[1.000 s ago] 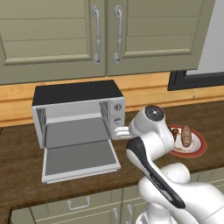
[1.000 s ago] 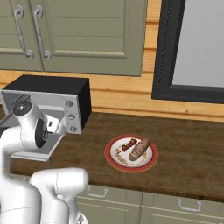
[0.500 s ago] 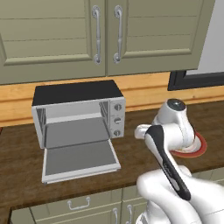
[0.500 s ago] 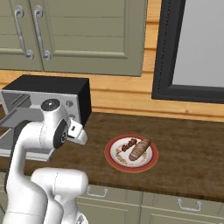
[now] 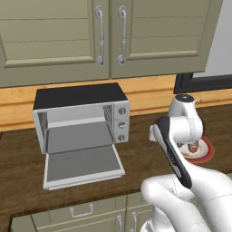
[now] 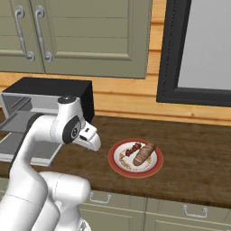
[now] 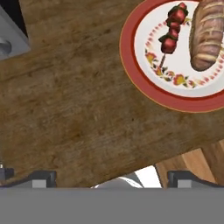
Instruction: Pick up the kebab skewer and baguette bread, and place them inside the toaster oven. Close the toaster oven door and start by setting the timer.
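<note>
At the far left you see the toaster oven (image 5: 81, 120), its door (image 5: 84, 165) dropped flat onto the wooden counter (image 5: 18, 181) and the grey interior exposed, with three round knobs (image 5: 121, 124) in a column on the right-hand panel. Above it hang pale green cupboards (image 5: 108, 36) with paired metal handles (image 5: 111, 34), and a light wooden strip (image 5: 149, 93) lines the wall behind the counter. To the right of the oven, your gripper (image 6: 91, 138) hangs above bare countertop between the oven and the plate (image 6: 116, 166); its fingers stand fully spread and grasp nothing, the two tips (image 7: 43, 177) showing far apart along the lower edge of the hand view. Further right sits the red-rimmed plate with a flowered border, carrying the kebab skewer (image 6: 132, 149) and, just beside it on the right, the baguette (image 6: 144, 154); both lie roughly parallel. In the left base view your own arm covers most of this plate. A dark-framed window (image 6: 198, 49) occupies the upper right wall, and drawer fronts (image 6: 194, 212) run below the counter edge.
</note>
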